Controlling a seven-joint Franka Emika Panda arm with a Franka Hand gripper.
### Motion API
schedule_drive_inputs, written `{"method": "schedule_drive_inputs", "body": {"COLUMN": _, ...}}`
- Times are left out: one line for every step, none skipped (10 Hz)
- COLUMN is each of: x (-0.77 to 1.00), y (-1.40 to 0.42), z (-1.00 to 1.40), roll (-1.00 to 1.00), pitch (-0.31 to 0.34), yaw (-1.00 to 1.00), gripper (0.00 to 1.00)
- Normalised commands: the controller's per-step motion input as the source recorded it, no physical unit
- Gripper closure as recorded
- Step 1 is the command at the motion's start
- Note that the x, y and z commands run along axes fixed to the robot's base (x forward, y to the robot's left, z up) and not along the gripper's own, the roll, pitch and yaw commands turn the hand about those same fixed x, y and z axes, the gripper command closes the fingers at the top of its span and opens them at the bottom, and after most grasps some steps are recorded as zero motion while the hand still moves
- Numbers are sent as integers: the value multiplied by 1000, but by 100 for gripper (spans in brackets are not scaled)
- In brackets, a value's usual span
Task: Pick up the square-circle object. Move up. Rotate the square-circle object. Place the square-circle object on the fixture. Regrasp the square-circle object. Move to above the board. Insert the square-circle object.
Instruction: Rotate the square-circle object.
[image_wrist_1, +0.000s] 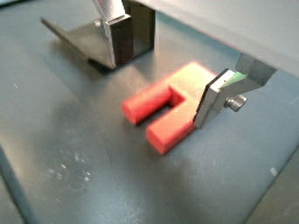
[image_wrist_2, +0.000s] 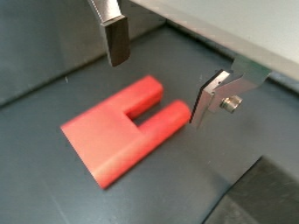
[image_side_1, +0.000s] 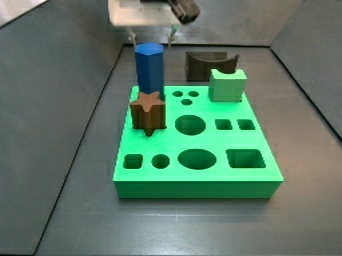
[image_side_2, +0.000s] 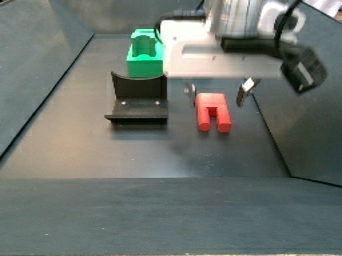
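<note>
Gripper (image_side_2: 214, 93): hangs low over the dark floor, in the upper middle of a side view; its jaws are spread wide and grip nothing.
Fingers: in both wrist views two silver plates with dark pads stand apart, one finger (image_wrist_2: 114, 35) and the other (image_wrist_2: 211, 98), with the red piece lying between and below them.
Why so wide: I judge the gap is set to straddle the piece before the pickup, so the first step looks not yet done.
Square-circle object (image_side_2: 213, 111): a red forked piece lying flat on the floor, just below the gripper in that side view and right of centre; in the second wrist view (image_wrist_1: 167, 108) its two prongs point toward one finger. No contact with the pads is visible.
Fixture (image_side_2: 138, 98): a dark L-shaped bracket on its base plate, just left of the red piece, standing apart from it; it sits close by, probably so the piece can be set there for the regrasp.
Pale green block (image_side_2: 144, 53): behind the fixture, toward the top of the frame.
Board (image_side_1: 197, 150): the bright green slab fills the middle of a side view, with round and square holes open in its top.
Blue prism (image_side_1: 150, 68): stands upright at the board's upper left.
Brown star peg (image_side_1: 147, 110): stands just in front of the prism.
Next move, as I judge it: lower and centre the jaws on the piece's body, since an off-centre pinch on a prong could twist it.
</note>
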Motion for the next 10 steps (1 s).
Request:
{"method": "schedule_drive_inputs", "body": {"x": -22, "y": -1, "z": 1000, "roll": -6, "pitch": 63, "yaw": 6, "gripper": 0}}
{"method": "schedule_drive_inputs", "body": {"x": -26, "y": -1, "z": 977, "roll": -2, "pitch": 59, "yaw": 7, "gripper": 0}}
{"method": "schedule_drive_inputs", "body": {"x": -24, "y": -1, "z": 869, "roll": 0, "pitch": 57, "yaw": 8, "gripper": 0}}
{"method": "schedule_drive_inputs", "body": {"x": -22, "y": 0, "z": 591, "roll": 4, "pitch": 60, "yaw": 8, "gripper": 0}}
{"method": "schedule_drive_inputs", "body": {"x": 0, "y": 0, "z": 0, "roll": 0, "pitch": 0, "yaw": 1000, "gripper": 0}}
{"method": "schedule_drive_inputs", "body": {"x": 0, "y": -3, "z": -222, "roll": 0, "pitch": 1, "yaw": 1000, "gripper": 0}}
{"method": "schedule_drive_inputs", "body": {"x": 39, "y": 5, "z": -290, "roll": 1, "pitch": 0, "yaw": 1000, "gripper": 0}}
{"method": "schedule_drive_inputs", "body": {"x": 43, "y": 4, "z": -206, "roll": 1, "pitch": -1, "yaw": 1000, "gripper": 0}}
{"method": "schedule_drive_inputs", "body": {"x": 37, "y": 2, "z": -138, "roll": 0, "pitch": 0, "yaw": 1000, "gripper": 0}}
{"method": "schedule_drive_inputs", "body": {"x": 26, "y": -1, "z": -65, "roll": 0, "pitch": 0, "yaw": 1000, "gripper": 0}}
